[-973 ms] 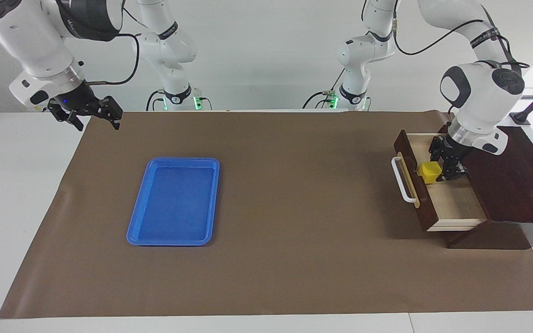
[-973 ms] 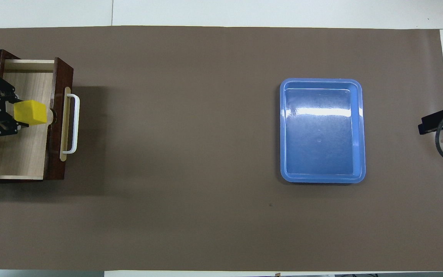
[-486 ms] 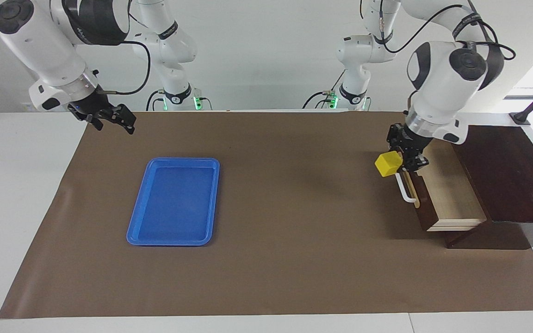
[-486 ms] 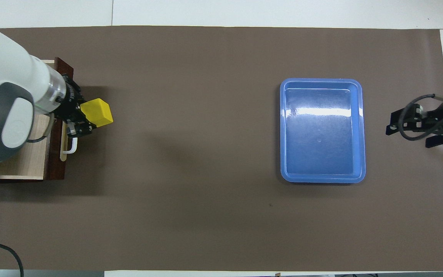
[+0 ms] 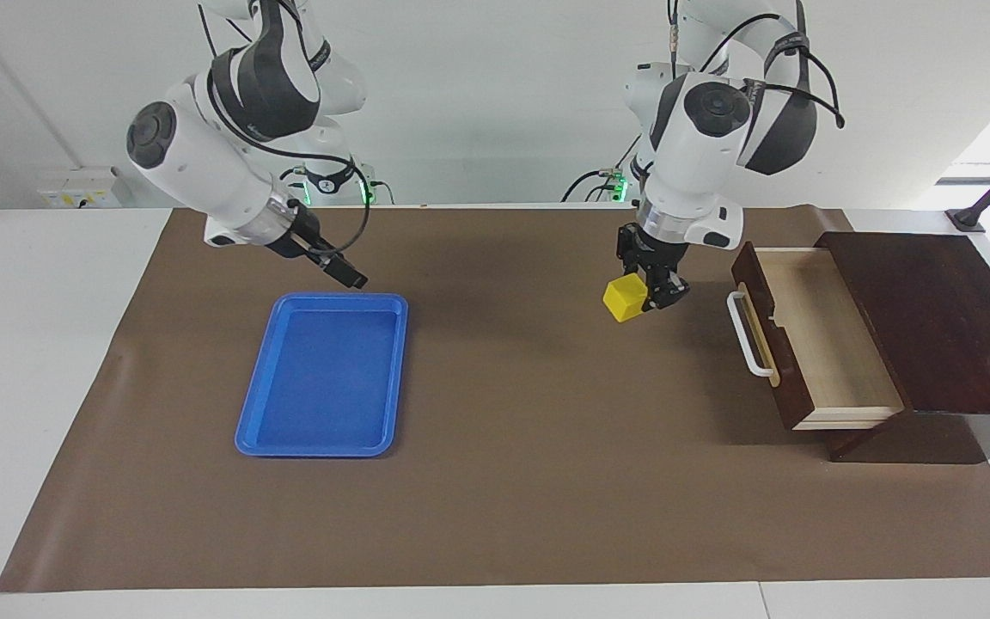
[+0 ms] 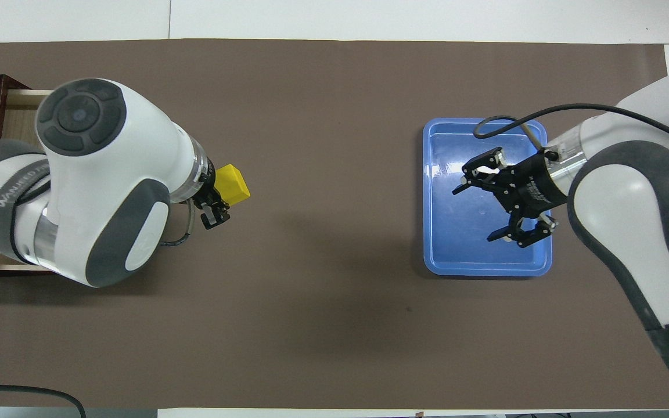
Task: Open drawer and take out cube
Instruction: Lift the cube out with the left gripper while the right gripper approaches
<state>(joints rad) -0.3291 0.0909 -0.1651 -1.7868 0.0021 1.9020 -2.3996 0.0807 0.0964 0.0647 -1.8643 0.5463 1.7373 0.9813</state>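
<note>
I saw the left gripper [image 5: 643,295] clamped on the cube [image 5: 625,298], raised over the mat [image 5: 512,430] beside the open drawer [image 5: 791,335]; the right gripper [image 6: 481,206] hung spread above the blue tray [image 5: 323,375].

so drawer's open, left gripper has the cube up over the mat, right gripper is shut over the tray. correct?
One thing is off: the right gripper is open, not shut; the overhead view shows its fingers spread over the tray. The rest holds: the drawer is open and the left gripper holds the cube up over the mat.
</note>
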